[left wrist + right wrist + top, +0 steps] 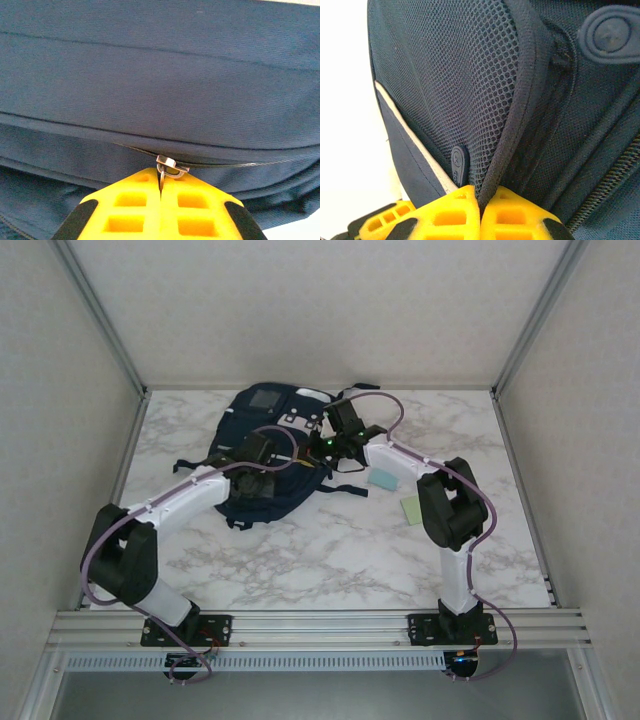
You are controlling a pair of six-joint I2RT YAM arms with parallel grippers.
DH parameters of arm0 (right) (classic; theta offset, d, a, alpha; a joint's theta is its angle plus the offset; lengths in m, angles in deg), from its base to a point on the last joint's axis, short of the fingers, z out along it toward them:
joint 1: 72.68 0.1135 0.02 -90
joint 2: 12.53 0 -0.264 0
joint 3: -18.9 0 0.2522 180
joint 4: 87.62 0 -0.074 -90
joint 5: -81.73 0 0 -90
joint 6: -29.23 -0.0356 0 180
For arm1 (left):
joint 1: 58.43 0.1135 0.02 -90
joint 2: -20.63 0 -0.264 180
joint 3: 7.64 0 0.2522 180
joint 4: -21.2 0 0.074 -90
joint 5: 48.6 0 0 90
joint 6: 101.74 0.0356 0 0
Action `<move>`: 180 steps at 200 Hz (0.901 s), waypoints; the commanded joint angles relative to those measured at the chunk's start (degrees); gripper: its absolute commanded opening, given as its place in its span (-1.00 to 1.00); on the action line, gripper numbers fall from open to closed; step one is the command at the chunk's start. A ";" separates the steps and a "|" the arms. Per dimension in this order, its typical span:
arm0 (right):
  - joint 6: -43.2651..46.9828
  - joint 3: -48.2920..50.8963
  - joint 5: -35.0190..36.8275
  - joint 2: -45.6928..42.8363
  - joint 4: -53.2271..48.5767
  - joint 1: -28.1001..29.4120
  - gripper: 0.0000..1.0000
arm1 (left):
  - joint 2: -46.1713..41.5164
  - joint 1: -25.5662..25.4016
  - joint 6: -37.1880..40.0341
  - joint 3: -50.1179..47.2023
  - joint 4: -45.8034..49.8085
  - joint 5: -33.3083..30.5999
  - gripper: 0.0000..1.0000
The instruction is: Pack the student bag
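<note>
The bag [262, 430] lies hard against the left gripper [161, 180] and right gripper [480, 197], blocking ahead, while right of the right one a blue pad [382, 480] and green pad [411, 510], perhaps paper, dot otherwise bare table [330, 560].

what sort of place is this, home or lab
Most likely a robotics test cell: a marbled table boxed in by plain white panels, with a left arm and a right arm bolted to a rail at its near edge, holding a backpack.

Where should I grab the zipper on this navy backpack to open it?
Pinch the small metal pull tab, coming from below the zipper line in the left wrist view: it stands clear of the backpack fabric, as the left hand pinches it.
</note>
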 commanded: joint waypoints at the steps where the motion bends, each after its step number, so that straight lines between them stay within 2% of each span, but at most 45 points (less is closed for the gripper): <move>1: 5.29 -4.23 2.14 -0.80 -3.68 -3.08 -1.00 | -3.52 1.36 -0.42 -0.56 2.22 4.78 -1.00; 21: 7.94 -7.35 3.24 0.70 -6.26 -5.53 -1.00 | -6.61 -0.67 1.11 -1.33 -2.57 16.56 -1.00; 52: 8.91 -12.71 -0.38 3.63 -8.03 -10.13 -1.00 | -7.22 -5.59 0.05 0.10 -5.58 20.93 -1.00; 59: 9.07 -14.11 -1.07 4.07 -8.93 -10.81 -0.88 | -6.77 -6.24 -0.95 0.20 -6.85 21.81 -1.00; 74: 9.26 -15.36 -1.53 3.45 -11.07 -11.25 -0.45 | -4.78 -7.61 -3.44 0.34 -10.21 22.95 -1.00; 88: 8.42 -13.12 0.31 0.44 -12.49 -11.29 -0.11 | -1.81 -8.72 -5.43 1.35 -12.62 22.59 -1.00; 108: 6.11 -5.44 1.85 -6.36 -10.91 -11.30 0.06 | 2.63 -9.90 -7.41 4.39 -14.33 21.38 -1.00; 141: -0.24 10.20 1.78 -16.40 -4.31 -11.19 0.08 | 6.35 -11.64 -7.10 8.38 -14.85 19.74 -1.00; 159: -3.01 16.13 1.81 -19.66 -0.04 -10.56 0.04 | 6.12 -11.68 -7.07 8.92 -12.27 14.84 -1.00; 180: -2.74 17.55 1.69 -19.33 2.30 -8.92 -0.09 | 4.36 -11.65 -8.98 8.35 -9.67 8.60 -1.00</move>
